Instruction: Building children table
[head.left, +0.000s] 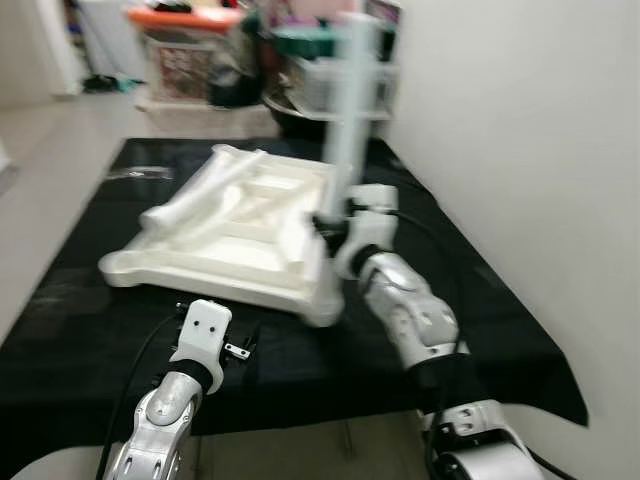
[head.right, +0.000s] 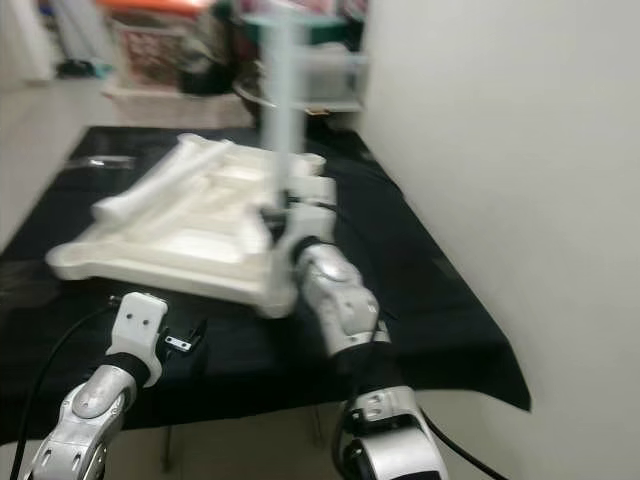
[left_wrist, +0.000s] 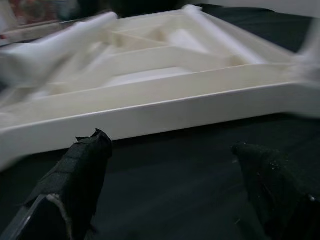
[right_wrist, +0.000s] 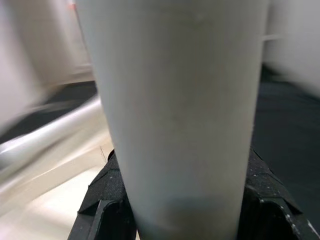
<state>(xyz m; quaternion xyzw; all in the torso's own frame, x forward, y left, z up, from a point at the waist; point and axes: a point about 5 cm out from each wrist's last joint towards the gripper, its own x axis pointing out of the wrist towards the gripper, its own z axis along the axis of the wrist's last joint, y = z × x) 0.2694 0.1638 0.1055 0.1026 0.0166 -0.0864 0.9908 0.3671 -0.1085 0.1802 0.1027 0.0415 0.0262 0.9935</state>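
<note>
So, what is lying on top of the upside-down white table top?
Three loose white legs lie on the table top. The right gripper holds another leg upright at its corner; the socket beneath is hidden.

Counts: 1 white tabletop (head.left: 240, 250), lying upside down on 1 black cloth (head.left: 90, 330). 4 table legs: 1 upright leg (head.left: 352, 110), 3 loose legs (head.left: 205, 190) lying on the tabletop. 2 end effectors: left end effector (head.left: 240, 350), right end effector (head.left: 330, 215). Background bins blurred, at least 2, exact number unclear.
</note>
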